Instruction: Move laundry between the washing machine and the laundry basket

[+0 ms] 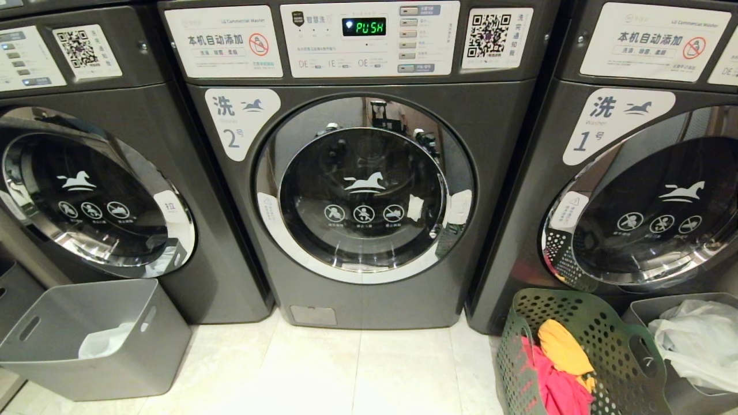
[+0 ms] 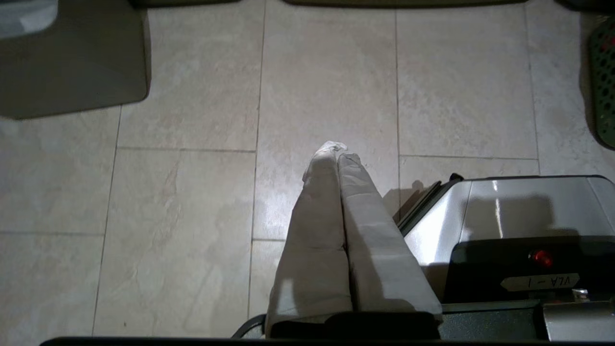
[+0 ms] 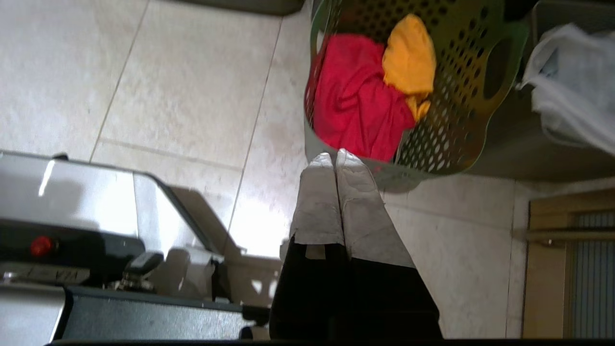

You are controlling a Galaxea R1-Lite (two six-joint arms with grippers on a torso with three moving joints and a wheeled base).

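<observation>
Both tools shut – laundry (image 3: 365,105) in basket (image 3: 461,129), washer (image 1: 363,190) door closed.

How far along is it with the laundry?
Either barely started or finished; these views cannot say which. The red-pink cloth and yellow-orange cloth lie in the green basket; washing machine 2 has its door shut. Nothing is in hand: the left gripper and right gripper are shut and empty, over the floor.

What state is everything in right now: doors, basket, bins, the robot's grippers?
washing machine: door closed, display reads PUSH
laundry basket: holds red-pink and yellow laundry
left grey bin: nearly empty
right grey bin: holds white bag
left gripper: shut, empty
right gripper: shut, empty
</observation>
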